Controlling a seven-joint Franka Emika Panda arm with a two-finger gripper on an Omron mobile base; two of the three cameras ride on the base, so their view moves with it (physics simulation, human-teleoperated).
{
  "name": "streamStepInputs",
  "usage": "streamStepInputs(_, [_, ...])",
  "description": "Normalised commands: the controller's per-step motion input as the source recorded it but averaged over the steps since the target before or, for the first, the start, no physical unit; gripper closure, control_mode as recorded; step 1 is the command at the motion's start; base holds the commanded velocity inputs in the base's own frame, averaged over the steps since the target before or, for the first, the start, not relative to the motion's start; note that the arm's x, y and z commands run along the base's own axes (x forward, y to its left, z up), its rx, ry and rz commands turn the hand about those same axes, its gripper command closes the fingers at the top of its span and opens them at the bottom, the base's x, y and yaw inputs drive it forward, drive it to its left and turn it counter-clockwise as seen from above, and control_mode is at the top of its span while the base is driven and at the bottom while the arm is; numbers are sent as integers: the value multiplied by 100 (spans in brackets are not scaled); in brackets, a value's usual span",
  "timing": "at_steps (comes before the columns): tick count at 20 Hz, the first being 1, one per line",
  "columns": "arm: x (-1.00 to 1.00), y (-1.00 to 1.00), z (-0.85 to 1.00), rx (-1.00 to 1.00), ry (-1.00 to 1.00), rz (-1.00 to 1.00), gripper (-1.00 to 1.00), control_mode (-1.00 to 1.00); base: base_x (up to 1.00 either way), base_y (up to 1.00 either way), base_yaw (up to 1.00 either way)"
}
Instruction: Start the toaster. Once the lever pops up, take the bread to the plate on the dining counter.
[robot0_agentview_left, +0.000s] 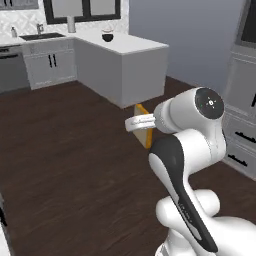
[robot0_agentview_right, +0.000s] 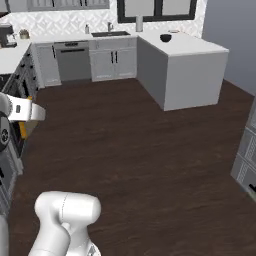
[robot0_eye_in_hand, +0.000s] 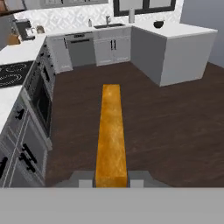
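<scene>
In the hand view the hand (robot0_eye_in_hand: 111, 180) at bottom centre pinches the bread (robot0_eye_in_hand: 111, 131) by its lower end, the slice seen edge-on and running up the middle of the frame over dark floor. It should be light, stiff, crumbly and easily crushed; a gentle grip across the flat faces suits it. The white bench (robot0_eye_in_hand: 183, 30) at upper right is probably the dining counter, though no plate is discernible.

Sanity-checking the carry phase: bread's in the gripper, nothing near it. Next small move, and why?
Probably keep the grip and drive on to find the plate. The gripper is shut on the bread, held edge-on above bare dark floor. The white counter ahead carries a dark bowl; I can't make out a plate.
</scene>
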Motion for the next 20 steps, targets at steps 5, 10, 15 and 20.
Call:
streamStepInputs(5, [0, 0, 0, 0, 0, 0, 100, 100, 80, -6, -51])
streamStepInputs(10, [0, 0, 0, 0, 0, 0, 100, 100, 100, 0, -17])
streamStepInputs(15, [0, 0, 0, 0, 0, 0, 100, 100, 100, 0, -13])
streamStepInputs(20, [0, 0, 0, 0, 0, 0, 100, 100, 100, -20, -5])
